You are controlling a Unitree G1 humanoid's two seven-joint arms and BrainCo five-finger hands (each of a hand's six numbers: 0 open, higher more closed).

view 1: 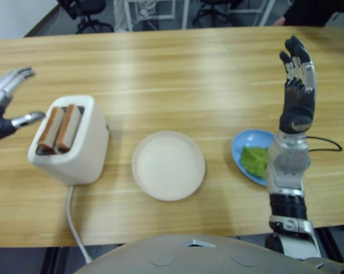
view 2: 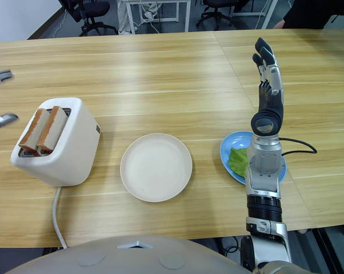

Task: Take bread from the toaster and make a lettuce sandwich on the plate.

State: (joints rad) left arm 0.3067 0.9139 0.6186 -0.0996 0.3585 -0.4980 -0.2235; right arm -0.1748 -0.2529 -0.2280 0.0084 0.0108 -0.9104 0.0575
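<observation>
Two bread slices [view 1: 60, 128] upright in toaster [view 1: 75, 157]; left hand [view 1: 3, 105] at its 9 o'clock and right hand [view 1: 298, 85] both splayed, empty, so a sideways grab may tip the toaster.

We find the round cream plate [view 1: 168, 165] near the front edge of the pale wooden table [view 1: 160, 74]. Left of the plate stands the white boxy toaster [view 1: 83, 160], with two brown bread slices [view 1: 62, 128] in its slots. Right of the plate lies the shallow blue dish [view 1: 240, 142], holding a green lettuce leaf [view 1: 255, 160]. Far left of the plate is the left hand [view 1: 3, 108]. Right of the plate and farther back is the right hand [view 1: 298, 80].
</observation>
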